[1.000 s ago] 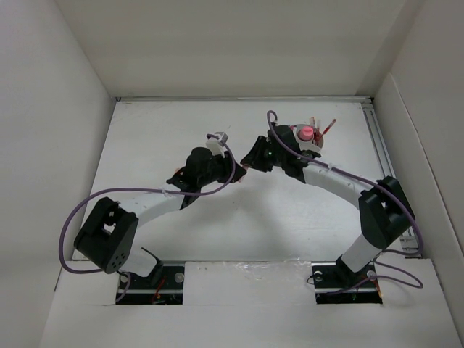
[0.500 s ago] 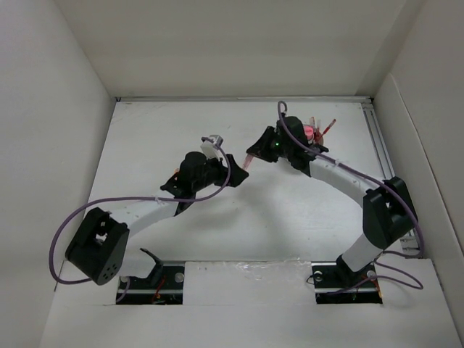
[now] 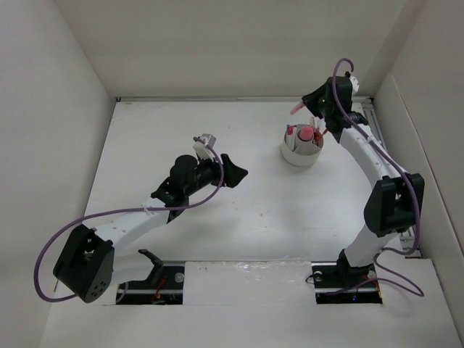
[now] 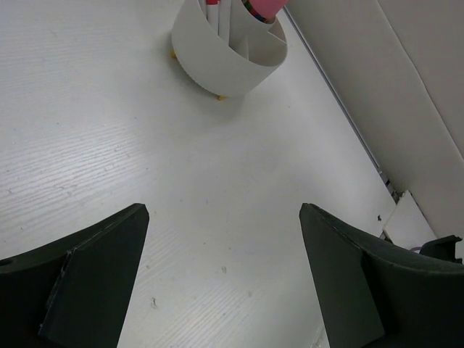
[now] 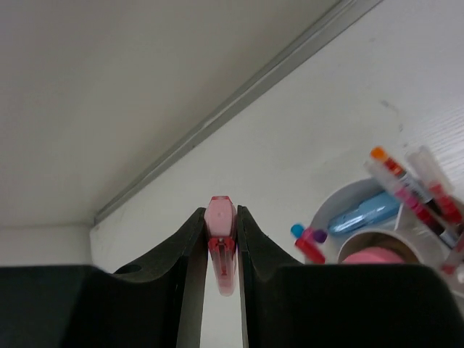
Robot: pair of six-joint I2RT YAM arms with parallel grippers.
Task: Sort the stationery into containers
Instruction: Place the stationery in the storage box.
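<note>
The container, a round white tub [image 3: 299, 154] with dividers, stands at the back right of the table. It holds red pens, white markers and a pink piece. My right gripper [image 3: 305, 106] hangs just behind and above the tub, shut on a short pink piece [image 3: 296, 109]. The right wrist view shows that pink piece [image 5: 220, 220] pinched between the fingertips, with the tub [image 5: 335, 205] and a blue piece [image 5: 365, 211] at lower right. My left gripper [image 3: 233, 174] is at mid table, open and holding nothing. Its wrist view shows the tub [image 4: 217, 58] ahead beyond the open left gripper [image 4: 223, 212].
White walls close the table in on the left, back and right. A metal rail [image 3: 380, 141] runs along the right edge, seen also as the rail [image 4: 341, 94] in the left wrist view. Purple cables [image 3: 116, 212] loop off both arms.
The two grippers were close together at mid table. My left gripper has opened and drawn back. My right arm has swung to the back right, carrying the pink piece behind the tub.
</note>
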